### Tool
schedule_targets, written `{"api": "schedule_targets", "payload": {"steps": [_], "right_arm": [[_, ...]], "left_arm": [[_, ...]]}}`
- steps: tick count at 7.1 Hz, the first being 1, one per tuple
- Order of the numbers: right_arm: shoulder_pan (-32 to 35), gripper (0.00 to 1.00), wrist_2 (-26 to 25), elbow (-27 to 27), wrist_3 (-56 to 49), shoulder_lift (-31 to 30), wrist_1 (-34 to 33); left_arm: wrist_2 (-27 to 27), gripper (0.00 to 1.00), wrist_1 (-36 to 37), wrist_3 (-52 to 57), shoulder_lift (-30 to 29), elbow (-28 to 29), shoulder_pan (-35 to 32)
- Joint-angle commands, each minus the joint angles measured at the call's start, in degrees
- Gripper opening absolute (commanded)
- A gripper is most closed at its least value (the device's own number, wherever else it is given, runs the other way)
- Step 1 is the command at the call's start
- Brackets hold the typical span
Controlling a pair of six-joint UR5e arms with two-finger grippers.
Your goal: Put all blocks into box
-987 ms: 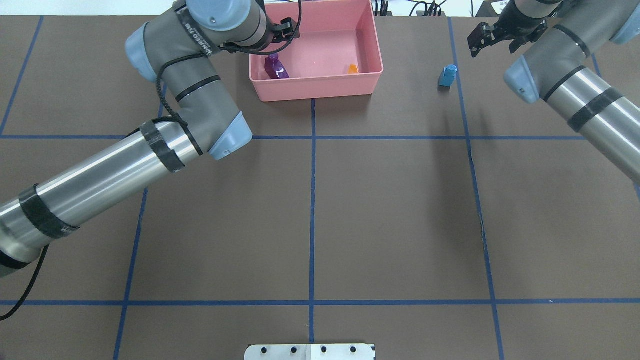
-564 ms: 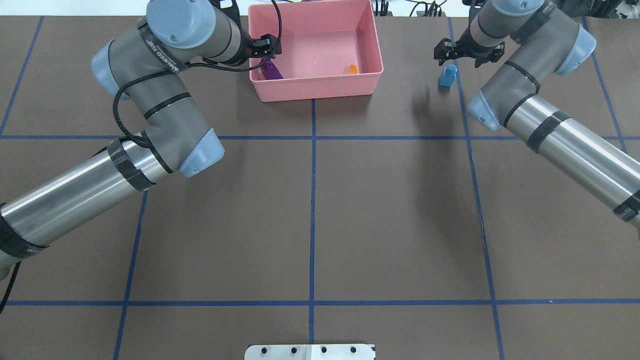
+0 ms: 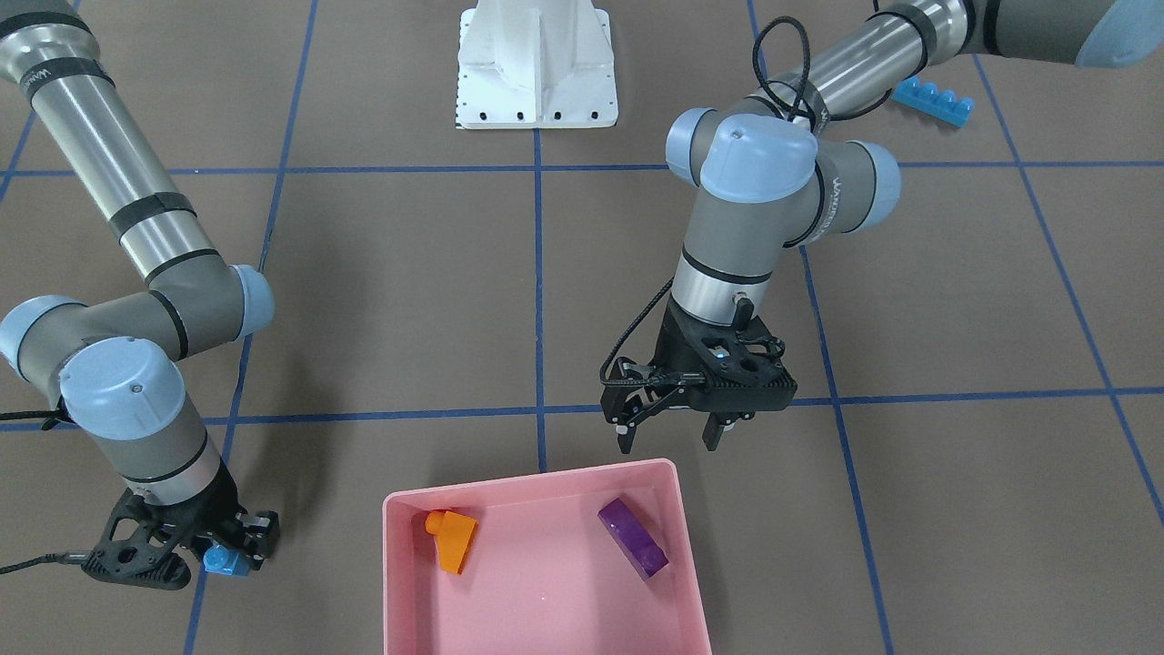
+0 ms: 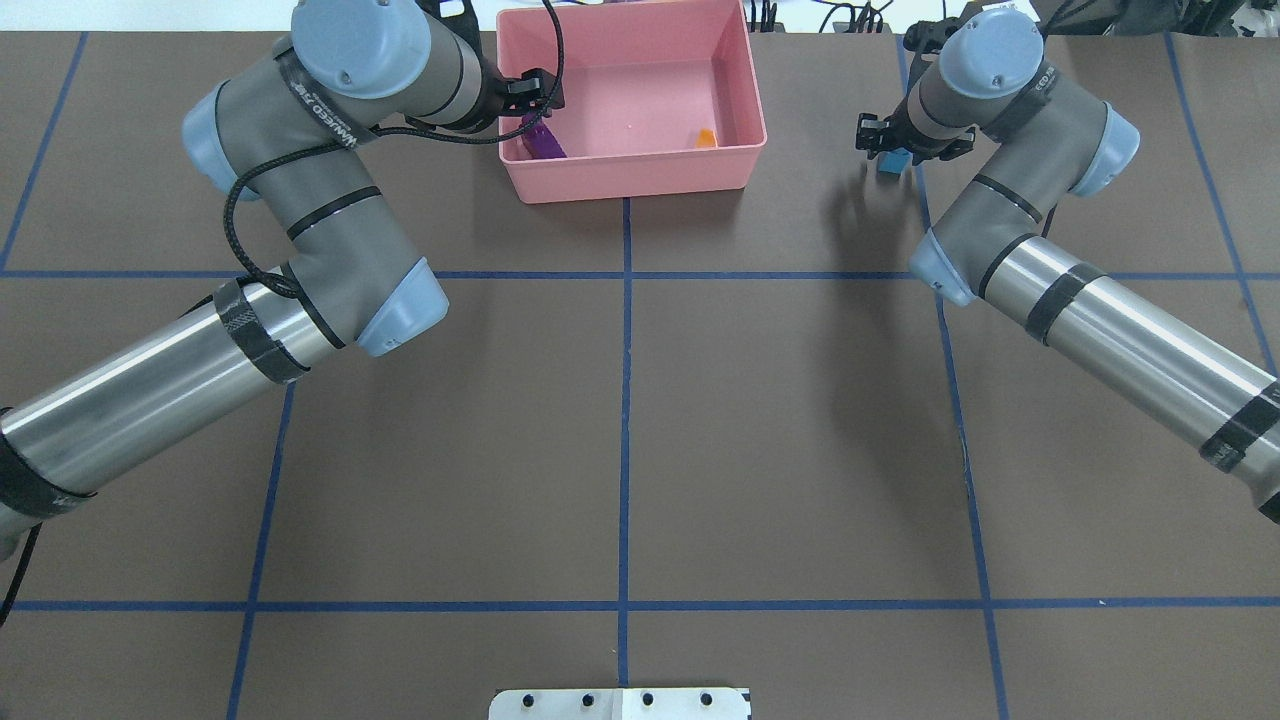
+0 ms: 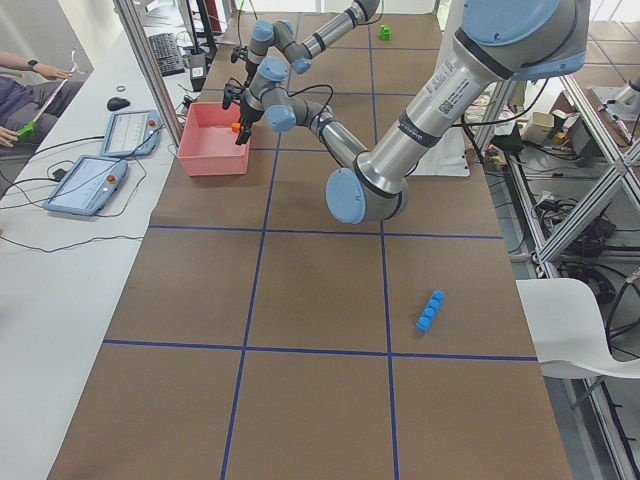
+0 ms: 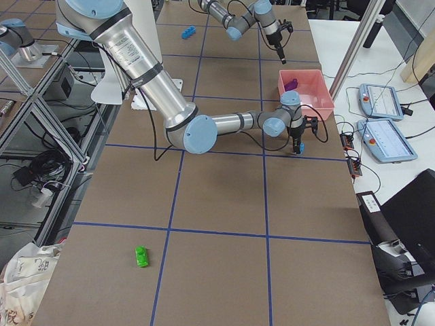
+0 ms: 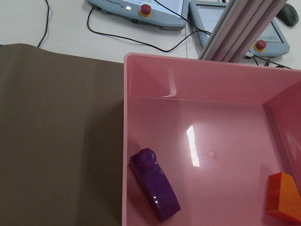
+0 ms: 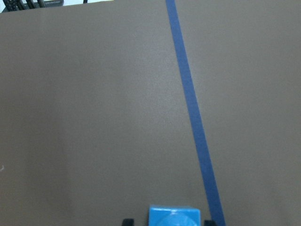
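Right gripper point(image 3: 220, 556) open and empty, the small blue block point(image 3: 225, 562) on the desk point(image 3: 546, 300) between its fingertips, untouched (judged light, rigid, slick plastic); take hold on its flat sides below the stud.

A brown table point(image 4: 780, 420), ruled into squares by blue tape lines point(image 4: 624, 400), carries all; the pink box point(image 4: 630, 180) stands on it just beyond the left pincer point(image 3: 668, 443), whose fingers hang by its near wall; the small blue one-stud block point(image 3: 225, 561) rests on the surface between the parted fingers of the right pincer point(image 4: 903, 148). The long blue four-stud block point(image 3: 932, 100) lies well apart behind the left pincer; the green two-stud block point(image 6: 141, 256) lies well apart from the right pincer; the white robot base point(image 3: 536, 68) sits far back between both.
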Motion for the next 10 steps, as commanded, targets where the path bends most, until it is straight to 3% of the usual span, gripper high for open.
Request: {"api": "schedule_targets", "payload": {"steps": [1, 3, 5, 6, 7, 8, 9, 10], "right_arm": [[0.39, 0.0, -0.05, 0.57, -0.36, 0.0, 0.09], [2.92, 0.0, 0.13, 3.64, 0.25, 1.91, 0.0], [4.35, 0.0, 0.39, 3.48, 6.1, 8.14, -0.44], [4.0, 0.0, 0.3, 2.17, 10.58, 12.17, -0.88], [2.52, 0.0, -0.13, -3.06, 12.72, 17.96, -0.88], [0.5, 0.0, -3.18, -7.99, 12.91, 22.1, -0.88], [-1.35, 0.0, -5.21, -8.12, 12.83, 22.49, -0.88], [-2.23, 0.67, -5.41, -8.21, 12.91, 22.41, -0.97]], "left_arm": [[-0.02, 1.0, -0.03, -0.08, 0.08, -0.01, 0.06], [-0.8, 1.0, 0.06, 0.71, 0.17, -0.62, -0.12], [-4.75, 1.0, 0.06, 4.63, 6.72, -6.91, -0.29], [-5.11, 1.0, 0.06, 11.98, 12.24, -11.83, -0.29], [-5.2, 1.0, -0.03, 15.62, 16.3, -14.92, -0.64], [-5.12, 1.0, -0.03, 15.65, 17.04, -15.65, -0.73], [-5.12, 1.0, -0.03, 15.65, 17.05, -15.66, -0.65], [-5.12, 1.0, -0.03, 15.57, 17.13, -15.75, -0.64]]}}
